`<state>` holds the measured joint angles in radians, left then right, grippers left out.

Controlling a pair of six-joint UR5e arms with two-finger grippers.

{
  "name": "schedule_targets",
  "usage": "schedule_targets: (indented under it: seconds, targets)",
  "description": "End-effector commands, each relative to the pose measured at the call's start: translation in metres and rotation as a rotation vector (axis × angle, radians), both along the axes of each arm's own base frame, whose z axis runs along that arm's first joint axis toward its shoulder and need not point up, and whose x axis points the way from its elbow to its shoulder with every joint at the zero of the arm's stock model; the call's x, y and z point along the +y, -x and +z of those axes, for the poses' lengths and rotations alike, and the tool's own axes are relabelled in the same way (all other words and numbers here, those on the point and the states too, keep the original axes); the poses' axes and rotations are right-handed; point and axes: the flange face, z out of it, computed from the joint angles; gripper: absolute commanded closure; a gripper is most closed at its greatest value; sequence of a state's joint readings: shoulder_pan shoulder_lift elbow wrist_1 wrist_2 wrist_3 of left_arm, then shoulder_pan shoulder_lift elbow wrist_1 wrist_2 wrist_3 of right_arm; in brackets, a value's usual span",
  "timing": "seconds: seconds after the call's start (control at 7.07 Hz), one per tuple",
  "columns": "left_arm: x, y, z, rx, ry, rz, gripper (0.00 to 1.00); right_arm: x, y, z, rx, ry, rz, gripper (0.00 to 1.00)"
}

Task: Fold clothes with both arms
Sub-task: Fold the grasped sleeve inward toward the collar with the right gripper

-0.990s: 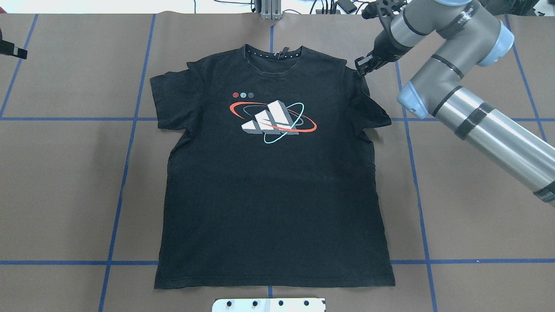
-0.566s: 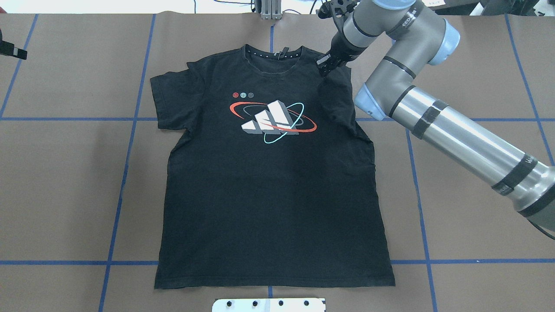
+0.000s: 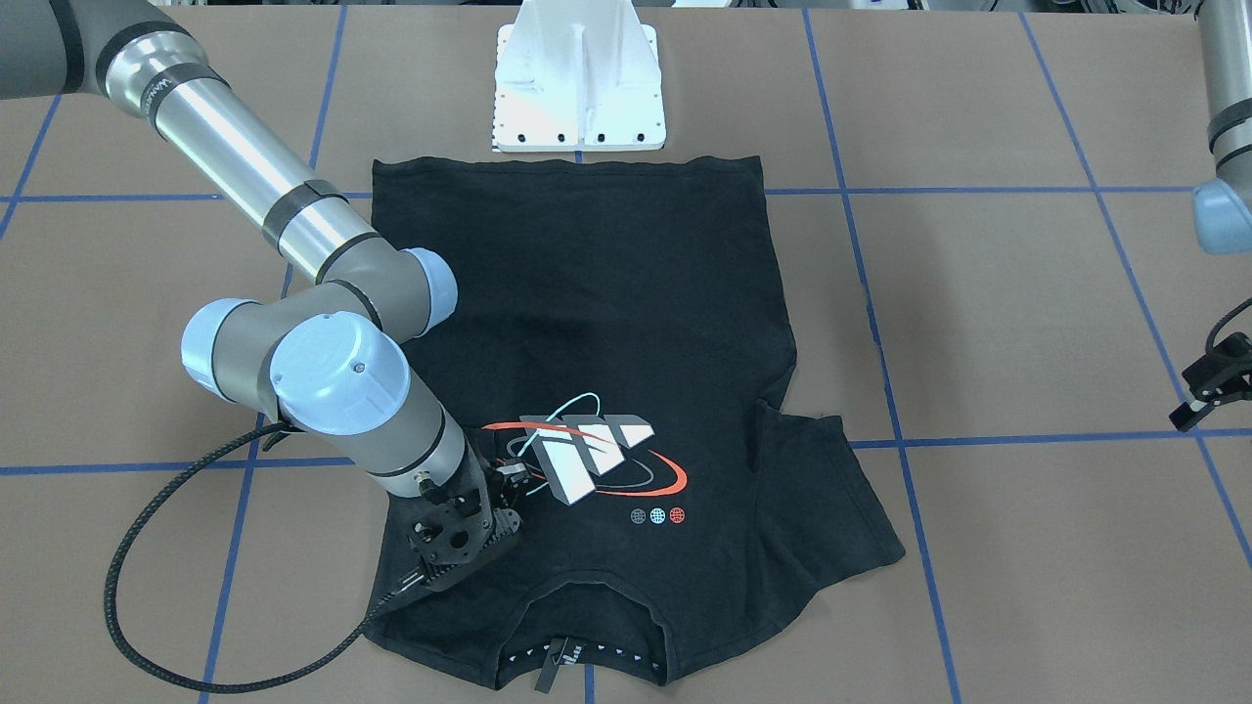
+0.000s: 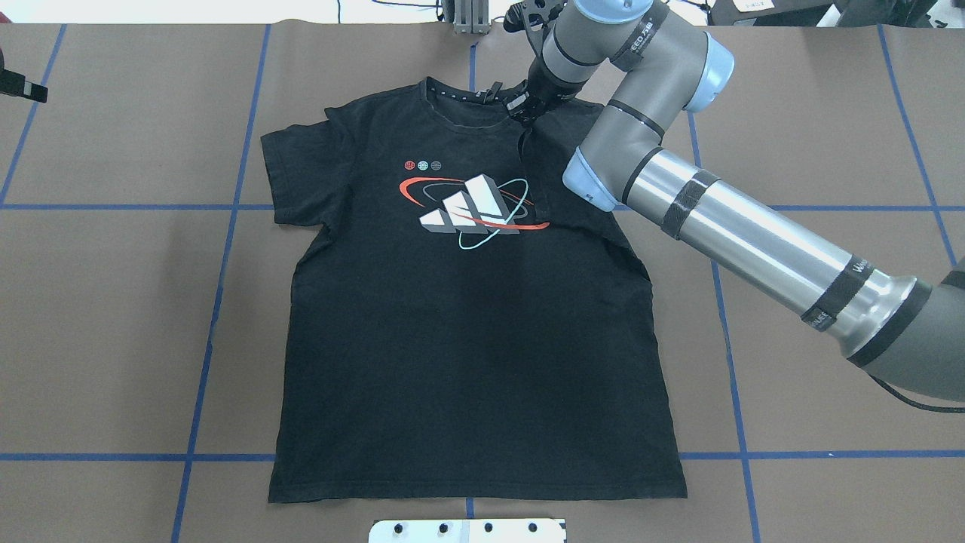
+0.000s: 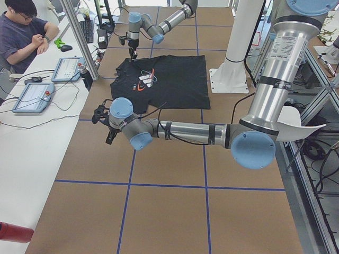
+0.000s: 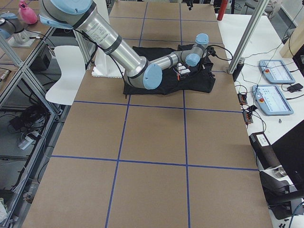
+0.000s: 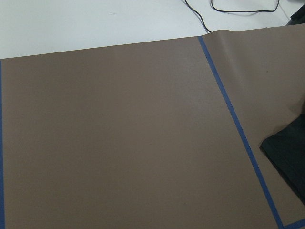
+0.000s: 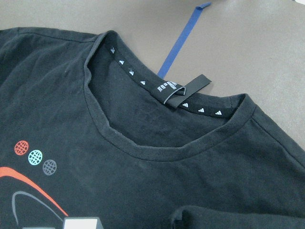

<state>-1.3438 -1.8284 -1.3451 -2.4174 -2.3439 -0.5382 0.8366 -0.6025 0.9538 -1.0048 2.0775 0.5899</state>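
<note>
On the brown desk (image 4: 113, 302), crossed by blue tape lines (image 4: 219, 302), the black shirt (image 4: 467, 339) lies face up in the middle. Its hem is next to the white mount (image 3: 577, 88) and its collar (image 8: 157, 143) points away from the robot. Most of the shirt is flat. The left sleeve (image 4: 290, 177) is spread out on the desk, while the right sleeve is lifted and drawn in over the chest, and its folded edge reaches the right end of the graphic (image 4: 467, 207).

The right arm (image 4: 739, 234) reaches across the shirt's right side. The right pincer (image 4: 522, 111) is just beside the collar and pinches the raised cloth at that shoulder, which hangs from it in a slack fold.

The left arm (image 5: 190, 129) is held well above the desk, well off the shirt. The left pincer (image 3: 1208, 391) hangs over bare desk near a tape line, and whether it is spread or pressed together I cannot tell. Its wrist view shows only the desk, the tape and a corner of black cloth.

Inside the collar, a small black label (image 8: 183, 90) sits folded over against a row of white marks.
</note>
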Motion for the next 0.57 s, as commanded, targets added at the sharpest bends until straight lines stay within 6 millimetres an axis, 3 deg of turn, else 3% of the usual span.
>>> schedule_targets:
  seconds: [0.0,0.14,0.42]
  targets:
    - [0.0,0.0,-0.001,0.001,-0.002,0.0,0.0,0.0,0.003,-0.002,-0.005,0.026,0.025,0.0]
    - [0.0,0.0,0.0,0.0,0.0,0.0,0.0,-0.001,0.002,-0.002,-0.01,0.042,0.038,0.0]
    - [0.0,0.0,0.0,-0.001,0.0,0.001,0.0,-0.015,-0.019,-0.002,-0.016,0.063,0.072,0.0]
